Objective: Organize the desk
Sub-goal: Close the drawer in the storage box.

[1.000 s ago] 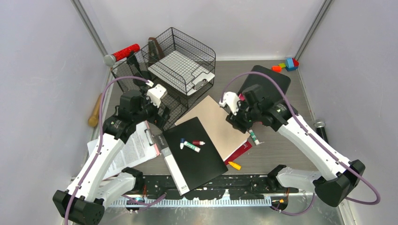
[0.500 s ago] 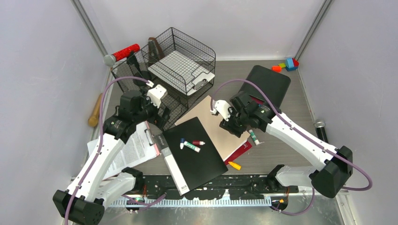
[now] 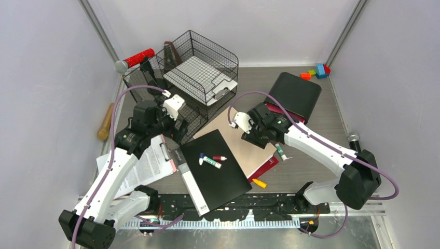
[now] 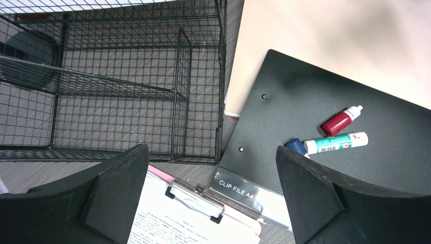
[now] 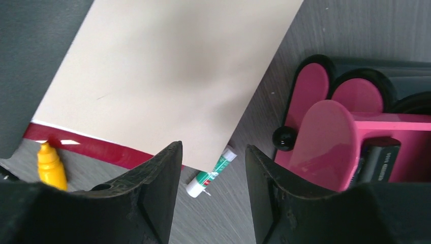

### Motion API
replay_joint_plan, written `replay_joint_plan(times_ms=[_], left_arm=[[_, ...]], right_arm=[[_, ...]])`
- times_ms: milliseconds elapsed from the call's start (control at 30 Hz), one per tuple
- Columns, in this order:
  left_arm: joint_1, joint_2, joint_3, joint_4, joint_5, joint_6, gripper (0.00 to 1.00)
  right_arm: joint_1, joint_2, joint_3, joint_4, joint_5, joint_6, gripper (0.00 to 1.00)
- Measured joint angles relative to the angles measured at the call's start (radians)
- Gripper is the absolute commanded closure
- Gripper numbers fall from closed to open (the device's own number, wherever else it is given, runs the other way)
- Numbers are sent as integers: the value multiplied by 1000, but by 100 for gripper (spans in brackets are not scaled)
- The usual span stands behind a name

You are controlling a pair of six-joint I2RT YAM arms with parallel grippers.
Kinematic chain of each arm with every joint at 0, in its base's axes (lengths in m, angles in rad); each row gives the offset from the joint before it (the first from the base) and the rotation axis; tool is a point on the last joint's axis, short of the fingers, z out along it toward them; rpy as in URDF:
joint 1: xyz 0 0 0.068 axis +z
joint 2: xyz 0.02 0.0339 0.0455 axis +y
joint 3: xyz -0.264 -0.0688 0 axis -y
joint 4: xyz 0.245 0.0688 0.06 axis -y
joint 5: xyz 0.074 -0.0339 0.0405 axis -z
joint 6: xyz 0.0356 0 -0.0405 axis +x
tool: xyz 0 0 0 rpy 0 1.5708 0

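Lilac-grey walls close in the desk [image 3: 254,78], a grey wood-grain top that runs from the front rail to the back wall and is cluttered across its middle. A black wire-mesh tray rack [image 4: 127,101] stands at the back left and a black drawer unit with pink fronts [image 5: 345,117] at the back right. Between them lie a beige folder [image 5: 167,76] over a red folder [image 5: 101,147], with a black clip file [image 4: 330,101] overlapping them toward the front.

The right gripper [image 5: 211,152] hovers low over the folder's right corner, jaws partly apart with nothing between them. Just below it a green-and-white marker [image 5: 211,173] lies on the desk, touching the folder's edge. The left gripper [image 4: 212,150] hangs over the rack's front corner and a clipboard [image 4: 193,203], jaws wide apart and empty.

The marker looks like the next pick, and it is an awkward one. It sits against the folder, so closing jaws could pinch the beige corner along with it and drag the whole stack. A finger landing on the round barrel could roll it away or under the folder. The pink drawer front is near the right finger, so a wide descent may knock it. A yellow marker [image 5: 51,165] nearby could also be nudged
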Motion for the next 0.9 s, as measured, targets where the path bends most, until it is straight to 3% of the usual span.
replay_joint_plan(times_ms=[300, 900], left_arm=[[0, 0, 0, 0, 0, 3, 1], [0, 0, -1, 0, 0, 4, 1]], right_arm=[[-50, 54, 0, 37, 74, -68, 46], [-241, 79, 53, 68, 78, -173, 46]])
